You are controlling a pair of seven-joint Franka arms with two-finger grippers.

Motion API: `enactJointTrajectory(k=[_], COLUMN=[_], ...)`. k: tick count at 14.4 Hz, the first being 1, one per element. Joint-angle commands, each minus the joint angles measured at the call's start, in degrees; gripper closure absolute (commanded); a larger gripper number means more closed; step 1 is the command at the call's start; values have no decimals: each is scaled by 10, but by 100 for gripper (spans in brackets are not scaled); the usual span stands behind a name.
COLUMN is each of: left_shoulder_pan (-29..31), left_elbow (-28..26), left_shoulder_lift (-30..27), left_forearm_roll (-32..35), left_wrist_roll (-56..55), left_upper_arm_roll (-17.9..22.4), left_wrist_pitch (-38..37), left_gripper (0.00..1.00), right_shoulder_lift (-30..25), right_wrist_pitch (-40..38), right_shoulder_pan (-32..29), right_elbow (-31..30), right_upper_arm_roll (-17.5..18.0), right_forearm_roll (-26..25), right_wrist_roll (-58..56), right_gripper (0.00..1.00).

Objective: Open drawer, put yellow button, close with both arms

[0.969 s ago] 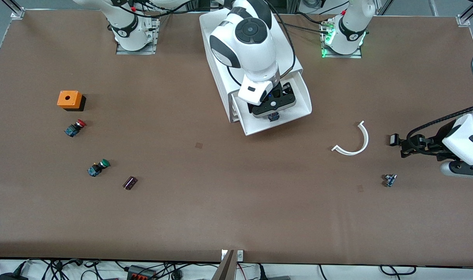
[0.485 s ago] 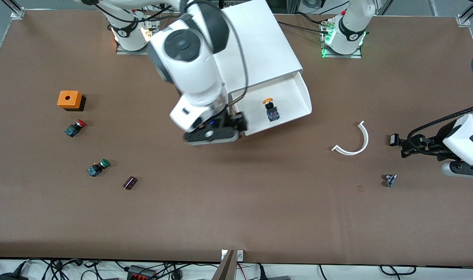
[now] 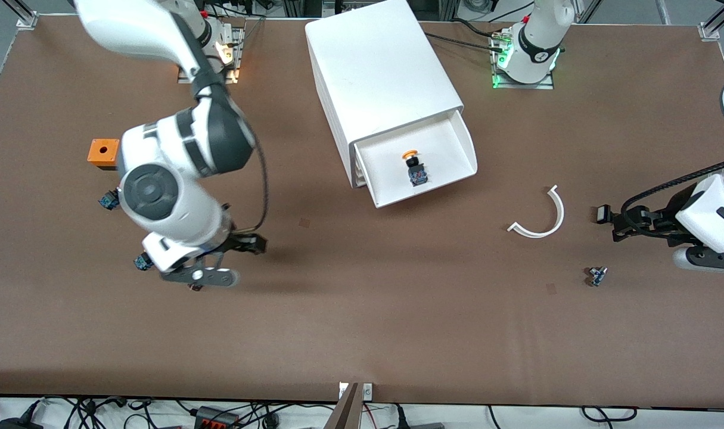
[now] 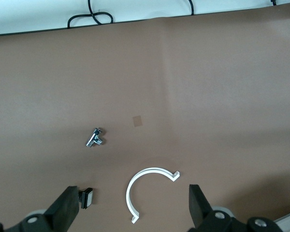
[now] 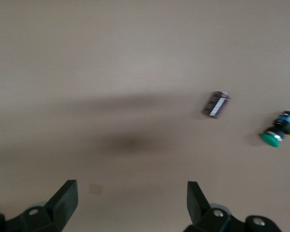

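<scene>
Your drawer (image 3: 418, 170) stood pulled out of the cabinet (image 3: 379, 71), its long front edge facing the counter (image 3: 362, 333), yellow button (image 3: 413, 165) lying inside. Both grippers were well off it with fingers spread and empty: the left gripper (image 3: 606, 217) toward its own end, slightly nearer; the right gripper (image 3: 230, 262) over bare table near the dark small block.

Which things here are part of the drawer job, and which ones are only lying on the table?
Job:
- open top white plastic drawer of the white cabinet
- yellow-capped push button, lying in it
- right gripper, left gripper, both open

Lying about:
- orange box
- green-capped button
- dark small block
- white curved strip
- small metal fitting
</scene>
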Motion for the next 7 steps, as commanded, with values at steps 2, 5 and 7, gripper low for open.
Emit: enactJointTrajectory(k=[2, 5, 7], left_shoulder_pan=[0, -1, -4], left_elbow=[-2, -28, -70], left_shoulder_lift=[-6, 0, 8], left_forearm_roll=[9, 9, -21], left_wrist_roll=[-8, -17, -65], left_upper_arm_roll=[-10, -10, -9], left_wrist_pitch=[-7, -8, 11], left_gripper=[0, 0, 0], right_shoulder_lift=[-47, -72, -91], right_wrist_pitch=[-13, -14, -27], right_shoulder_pan=[-44, -88, -96], right_elbow=[-53, -74, -79], right_upper_arm_roll=[7, 8, 7], right_forearm_roll=[-7, 2, -1], right_wrist_roll=[-62, -112, -112], right_gripper=[0, 0, 0])
